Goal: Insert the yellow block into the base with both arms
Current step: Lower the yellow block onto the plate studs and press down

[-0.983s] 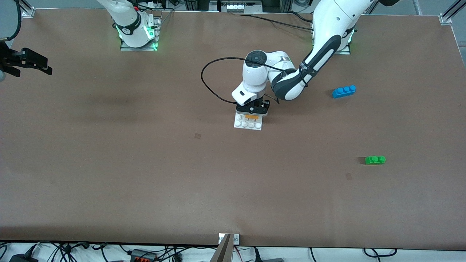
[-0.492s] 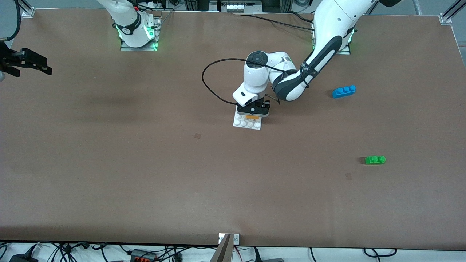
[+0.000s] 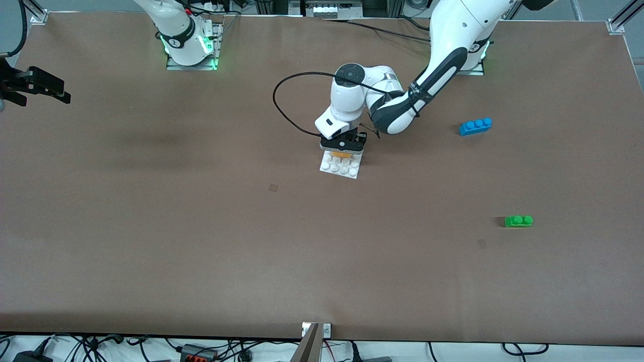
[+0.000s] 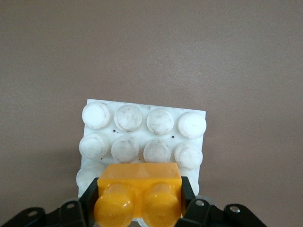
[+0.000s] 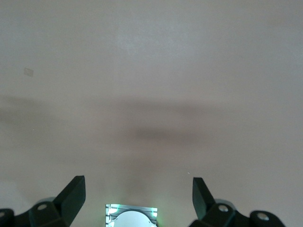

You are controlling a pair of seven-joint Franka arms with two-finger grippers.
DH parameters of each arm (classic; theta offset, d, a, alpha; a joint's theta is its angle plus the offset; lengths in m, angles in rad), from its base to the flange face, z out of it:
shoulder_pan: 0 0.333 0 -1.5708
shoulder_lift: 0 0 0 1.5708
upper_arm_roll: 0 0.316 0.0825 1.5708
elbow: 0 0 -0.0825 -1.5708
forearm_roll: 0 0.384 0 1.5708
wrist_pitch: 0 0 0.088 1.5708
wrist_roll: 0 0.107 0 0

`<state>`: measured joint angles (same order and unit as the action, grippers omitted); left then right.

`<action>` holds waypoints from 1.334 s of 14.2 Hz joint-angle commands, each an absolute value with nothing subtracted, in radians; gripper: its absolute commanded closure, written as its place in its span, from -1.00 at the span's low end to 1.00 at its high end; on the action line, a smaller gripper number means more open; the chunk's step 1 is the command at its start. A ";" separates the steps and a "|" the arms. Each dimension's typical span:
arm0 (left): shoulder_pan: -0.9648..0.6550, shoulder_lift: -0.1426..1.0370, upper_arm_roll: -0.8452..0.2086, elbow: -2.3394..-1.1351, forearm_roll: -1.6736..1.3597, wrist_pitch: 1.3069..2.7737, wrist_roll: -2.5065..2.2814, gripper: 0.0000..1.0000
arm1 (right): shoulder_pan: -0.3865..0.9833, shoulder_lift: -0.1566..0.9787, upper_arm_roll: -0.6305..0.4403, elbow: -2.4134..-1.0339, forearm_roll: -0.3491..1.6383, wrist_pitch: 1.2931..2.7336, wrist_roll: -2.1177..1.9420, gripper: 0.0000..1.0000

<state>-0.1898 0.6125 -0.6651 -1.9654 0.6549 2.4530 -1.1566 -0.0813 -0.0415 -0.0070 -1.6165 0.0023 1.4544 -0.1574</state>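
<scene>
We are seeing the left gripper (image 3: 344, 151) holding the yellow block (image 4: 138, 193), with its two fingers (image 4: 90, 198) pressed against the sides of the block. It is sitting over the edge of the base (image 3: 332, 171) that lies farther from the front camera. In the left wrist view the block is covering part of one row of studs of the base, but we cannot tell whether it is already pressed onto them. The base is lying flat on the brown table (image 3: 201, 241), about in the middle of it.

The right arm is waiting. The right gripper (image 3: 37, 86) is hanging high above the table, far from the base, at the right arm's end, and its jaws are standing wide apart with nothing between them.

The blue brick (image 3: 475, 125) is lying away from the base, toward the left arm's end. The green brick (image 3: 518, 220) is lying nearer to the front camera than the base, also toward that end.
</scene>
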 commanded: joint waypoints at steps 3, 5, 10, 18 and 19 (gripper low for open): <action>-0.146 0.607 -0.689 -1.996 0.683 2.453 -1.053 -0.08 | -0.086 -0.043 -0.002 -1.618 -0.005 1.447 -0.147 -1.00; -0.146 0.612 -0.689 -1.996 0.683 2.453 -1.035 -0.08 | -0.086 -0.043 -0.002 -1.618 -0.005 1.447 -0.147 -1.00; -0.158 0.621 -0.687 -1.996 0.686 2.456 -1.026 -0.08 | -0.087 -0.043 -0.003 -1.618 -0.005 1.448 -0.147 -1.00; -0.164 0.627 -0.686 -1.993 0.686 2.461 -0.982 -0.08 | -0.087 -0.043 -0.002 -1.618 -0.005 1.450 -0.147 -1.00; -0.166 0.627 -0.686 -1.993 0.686 2.461 -0.982 -0.08 | -0.087 -0.041 -0.002 -1.618 -0.005 1.450 -0.147 -1.00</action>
<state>-0.1690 0.6224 -0.6779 -1.9879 0.6567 2.4550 -0.9923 -0.0813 -0.0368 -0.0082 -1.6165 0.0023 1.4544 -0.1573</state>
